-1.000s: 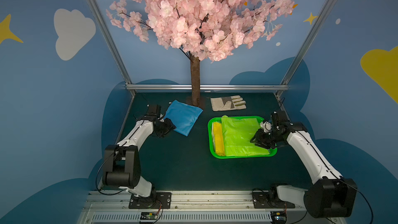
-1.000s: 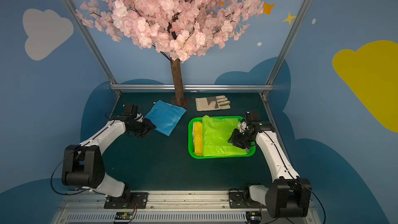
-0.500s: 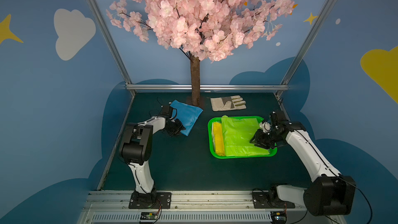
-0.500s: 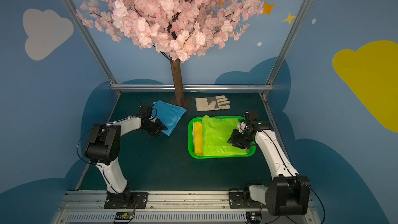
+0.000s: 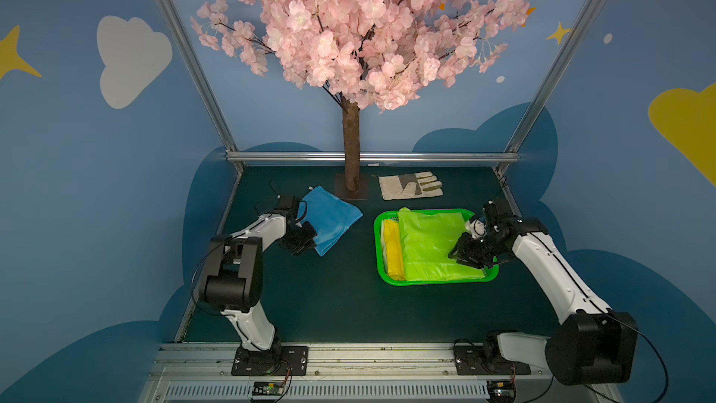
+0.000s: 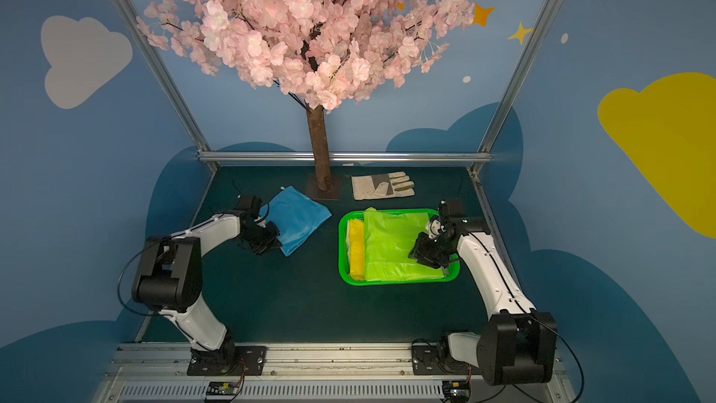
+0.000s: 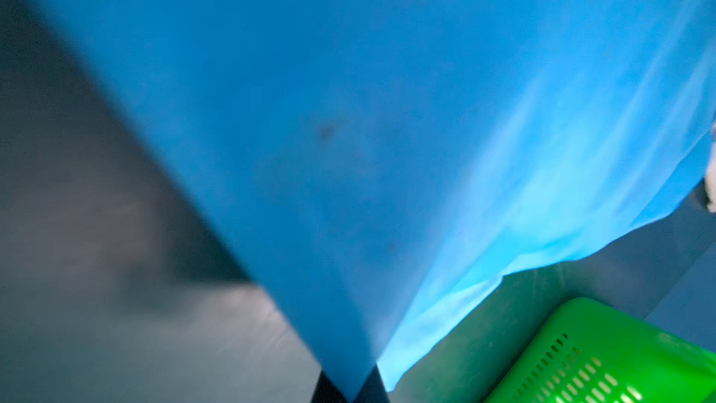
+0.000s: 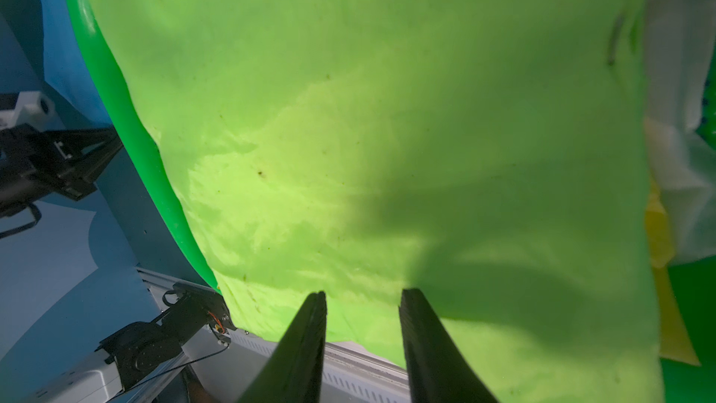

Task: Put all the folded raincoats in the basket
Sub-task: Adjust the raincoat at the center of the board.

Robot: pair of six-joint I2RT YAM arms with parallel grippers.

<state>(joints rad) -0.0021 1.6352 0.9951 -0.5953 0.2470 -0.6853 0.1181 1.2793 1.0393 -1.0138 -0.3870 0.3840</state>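
Blue folded raincoat [image 5: 329,219]: lies on counter [image 5: 341,304], far left, beside basket [image 5: 376,250]. Near edge clenched in left hand [image 5: 308,244]; fingers [image 7: 372,383] almost wholly hidden by blurred fabric. Right hand [image 5: 459,257]: released, over lime raincoat [image 5: 426,242] in basket. Yellow raincoat [image 5: 394,253]: mostly covered.

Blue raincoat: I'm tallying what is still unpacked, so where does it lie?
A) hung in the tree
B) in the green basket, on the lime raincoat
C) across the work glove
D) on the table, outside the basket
D: in both top views the blue raincoat lies on the table, apart from the basket, with the left gripper at its edge.
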